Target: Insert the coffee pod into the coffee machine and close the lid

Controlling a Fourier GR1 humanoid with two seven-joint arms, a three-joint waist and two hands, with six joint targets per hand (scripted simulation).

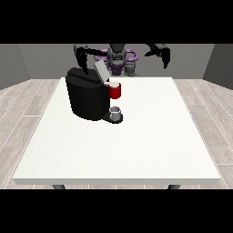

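We see the black boxy coffee machine (pixel 87 98) standing on the large white table (pixel 136 145), toward the view's left, and its grey flat lid (pixel 101 71) is tilted up and open, slanting away from the machine's top. The hand at the view's left (pixel 82 58) hangs just above the machine's rear top edge, right beside that raised lid, so it is clearly the nearer hand; the hand at the view's right (pixel 163 55) hovers well apart, off over the table's far edge. We cannot tell how the fingers of either hand lie. At the machine's front top sits a red cylindrical part (pixel 115 91) with a pale top, possibly the coffee pod in its slot, though we cannot confirm it. Below it a small grey cup (pixel 115 112) rests on the machine's base. The lid lies below and toward the view's right of the nearer hand.
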